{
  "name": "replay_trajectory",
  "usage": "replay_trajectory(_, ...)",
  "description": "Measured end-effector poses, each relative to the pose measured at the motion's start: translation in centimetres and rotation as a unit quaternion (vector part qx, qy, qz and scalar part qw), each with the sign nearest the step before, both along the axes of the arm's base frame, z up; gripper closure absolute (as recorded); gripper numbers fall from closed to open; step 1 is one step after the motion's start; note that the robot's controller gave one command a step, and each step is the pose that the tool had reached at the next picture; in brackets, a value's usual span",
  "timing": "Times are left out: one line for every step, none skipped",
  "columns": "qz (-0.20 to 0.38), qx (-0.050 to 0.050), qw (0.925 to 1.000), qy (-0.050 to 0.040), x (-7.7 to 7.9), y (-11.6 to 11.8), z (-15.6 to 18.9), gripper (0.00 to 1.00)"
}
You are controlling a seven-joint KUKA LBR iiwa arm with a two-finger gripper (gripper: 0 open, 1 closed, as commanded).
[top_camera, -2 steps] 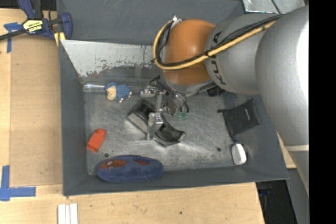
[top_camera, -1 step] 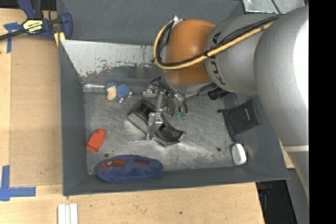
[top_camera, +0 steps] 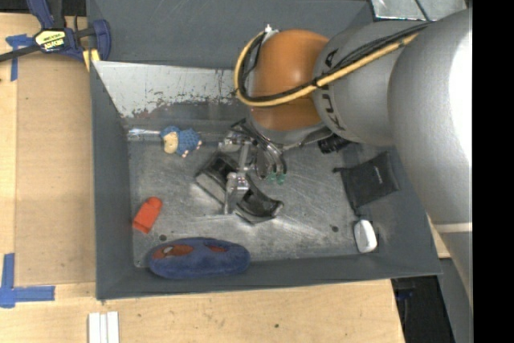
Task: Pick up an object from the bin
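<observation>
Seen left to right in the grey bin (top_camera: 111, 197): orange block (top_camera: 147, 214), blue pouch (top_camera: 199, 257), small doll (top_camera: 178, 140); at centre, gripper (top_camera: 235, 190) low between black box (top_camera: 212, 173) and curved black piece (top_camera: 259, 207), opening impossible to tell, nothing visibly held. Possible trouble: shoving either aside, gripping neither.
</observation>
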State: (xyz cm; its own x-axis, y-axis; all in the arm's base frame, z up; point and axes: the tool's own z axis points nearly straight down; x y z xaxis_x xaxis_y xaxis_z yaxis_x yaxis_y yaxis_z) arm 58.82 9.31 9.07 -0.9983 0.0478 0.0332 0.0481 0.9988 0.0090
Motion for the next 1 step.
replay_trajectory(0.001,-0.005,0.9998,-0.0181,0.08,-0.02,6.66,1.0)
